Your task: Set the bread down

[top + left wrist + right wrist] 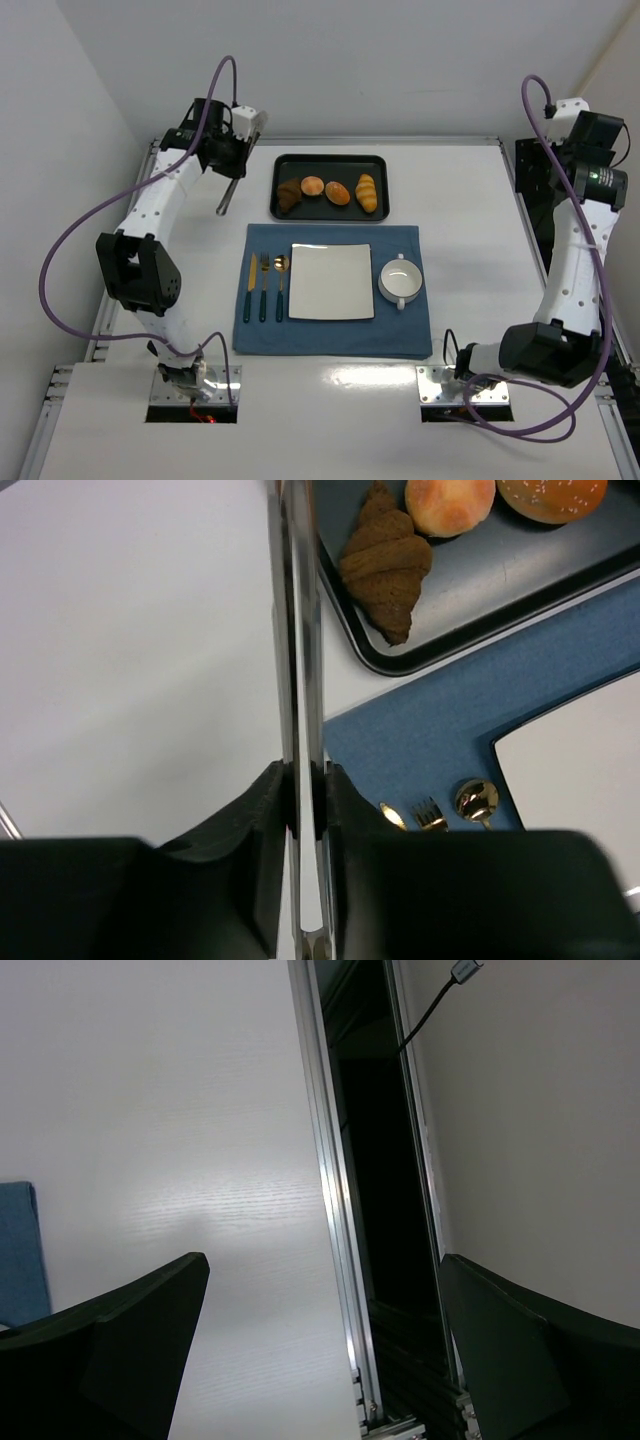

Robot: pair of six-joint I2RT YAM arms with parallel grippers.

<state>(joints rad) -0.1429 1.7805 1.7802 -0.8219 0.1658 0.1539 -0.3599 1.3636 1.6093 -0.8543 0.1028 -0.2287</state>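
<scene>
Picking up the bread [338, 193] cleanly is, I judge, the step in hand. It lies untouched in the black tray [330, 214], 3rd of 4 pastries counted from the left. The paler round bun [313, 185] is just beside it at 9 o'clock and the yellow ridged roll [367, 192] at 3 o'clock. A dark croissant [288, 195] fills the tray's left end. The white square plate [331, 281], at 6 o'clock from the tray on the blue mat [330, 338], looks the likely place for the bread.

The left claw [232, 160] is clamped on a pair of metal tongs [224, 195], and the left wrist view shows their 2 blades pressed together. To do this well, the blades should be let spring apart before they go down. They should then straddle the bun across its short side, clear of both neighbours, and close gently, since the glossy crust may slip.

The tong tips hang over bare worktop [450, 200] at 9 o'clock of the tray, pointing toward 6 o'clock. The left arm reaches far forward with its wrist bent downward. The right claw [320, 1360] stands wide apart and holds nothing, its arm folded upright at the worktop's 3 o'clock edge.
</scene>
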